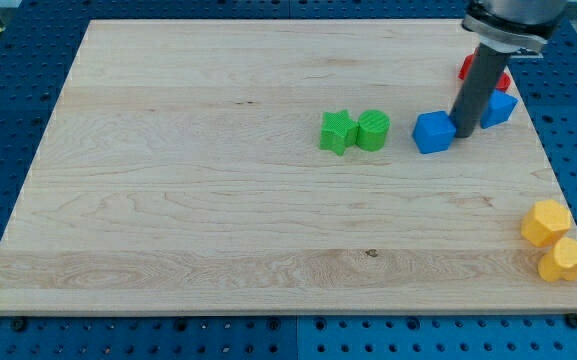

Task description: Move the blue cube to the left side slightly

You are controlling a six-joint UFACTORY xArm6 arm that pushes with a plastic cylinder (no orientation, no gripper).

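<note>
The blue cube (433, 132) lies on the wooden board (218, 200), right of the middle. My tip (462, 133) stands on the board touching or almost touching the cube's right side. The dark rod rises from there to the view's top. A second blue block (499, 108) lies just right of the rod, partly hidden by it.
A green star-shaped block (337, 131) and a green cylinder (373, 130) lie side by side left of the blue cube. A red block (466, 68) shows behind the rod at upper right. Two yellow blocks (546, 222) (566, 260) lie at the board's lower right edge.
</note>
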